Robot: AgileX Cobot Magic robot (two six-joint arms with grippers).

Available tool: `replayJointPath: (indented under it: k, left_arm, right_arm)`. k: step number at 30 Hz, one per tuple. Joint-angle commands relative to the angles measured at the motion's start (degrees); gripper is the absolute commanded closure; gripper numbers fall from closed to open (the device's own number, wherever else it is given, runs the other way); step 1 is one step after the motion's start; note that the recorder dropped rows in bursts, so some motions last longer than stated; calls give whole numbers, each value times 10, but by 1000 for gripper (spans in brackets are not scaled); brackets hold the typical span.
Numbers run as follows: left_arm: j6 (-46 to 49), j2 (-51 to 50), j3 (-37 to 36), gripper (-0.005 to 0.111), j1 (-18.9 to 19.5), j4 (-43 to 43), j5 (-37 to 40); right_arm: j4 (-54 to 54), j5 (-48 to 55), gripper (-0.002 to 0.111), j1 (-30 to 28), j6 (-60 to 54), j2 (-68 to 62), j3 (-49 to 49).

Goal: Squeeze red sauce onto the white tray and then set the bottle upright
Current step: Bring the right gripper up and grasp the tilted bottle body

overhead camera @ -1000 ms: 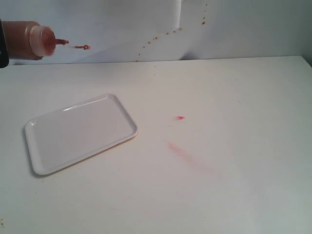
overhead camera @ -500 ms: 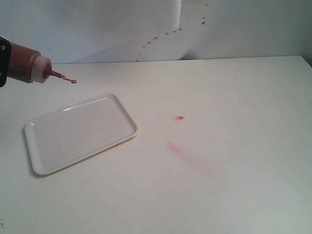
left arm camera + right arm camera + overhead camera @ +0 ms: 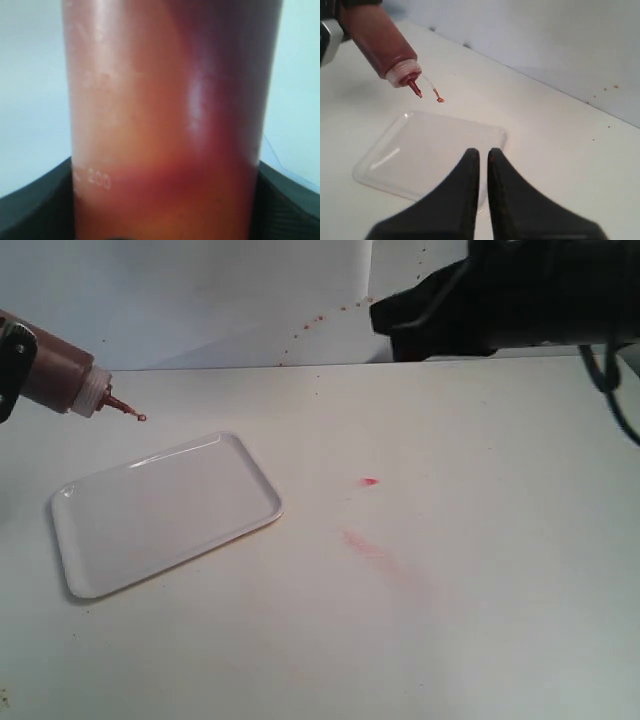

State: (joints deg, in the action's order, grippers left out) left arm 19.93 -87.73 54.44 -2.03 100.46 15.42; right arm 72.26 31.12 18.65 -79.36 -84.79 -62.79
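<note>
My left gripper [image 3: 6, 365] at the exterior view's left edge is shut on the bottle [image 3: 55, 372], which is tilted in the air. Its red-stained nozzle [image 3: 118, 405] points down toward the white tray's [image 3: 165, 510] far left corner, and the tethered cap dangles beside it. Dark red sauce [image 3: 220, 75] shows through the bottle [image 3: 165, 115], which fills the left wrist view. The tray [image 3: 427, 150] shows only bare white surface. My right gripper [image 3: 483, 153] is shut on nothing, high above the table and facing the tray and bottle [image 3: 377, 35].
The dark right arm [image 3: 510, 295] hangs across the upper right of the exterior view. Faint pinkish smears [image 3: 368, 540] and a small red speck [image 3: 370, 481] mark the table right of the tray. Red specks [image 3: 320, 318] dot the back wall.
The bottle has tipped from nearly level to nozzle-down and dropped lower toward the tray's far corner. The right arm has come into the exterior view at the upper right.
</note>
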Motion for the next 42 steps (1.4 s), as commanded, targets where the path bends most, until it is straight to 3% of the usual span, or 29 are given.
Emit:
replayJointPath:
  k: [1, 3, 4, 10, 17, 28, 42]
  left_arm:
    - [24, 8, -2, 107, -15, -5, 8]
    - [30, 10, -2, 107, -15, -5, 12]
    - [32, 10, -2, 107, -15, -5, 12]
    - [59, 10, -2, 107, -15, -5, 13]
    - [89, 10, -2, 107, -15, -5, 9]
    - [93, 10, -2, 107, -15, -5, 8]
    - [93, 10, -2, 107, -15, -5, -2]
  right_arm:
    - [-8, 48, 57, 3, -120, -113, -75]
    - [-9, 51, 6, 21, -195, -166, -109]
    - [-10, 51, 4, 38, -199, -187, -127]
    - [-10, -28, 4, 148, -208, -275, -223]
    - [13, -99, 4, 222, -208, -350, -323]
    - [34, -108, 4, 267, -205, -465, -482]
    - [52, -114, 4, 278, -184, -565, -630]
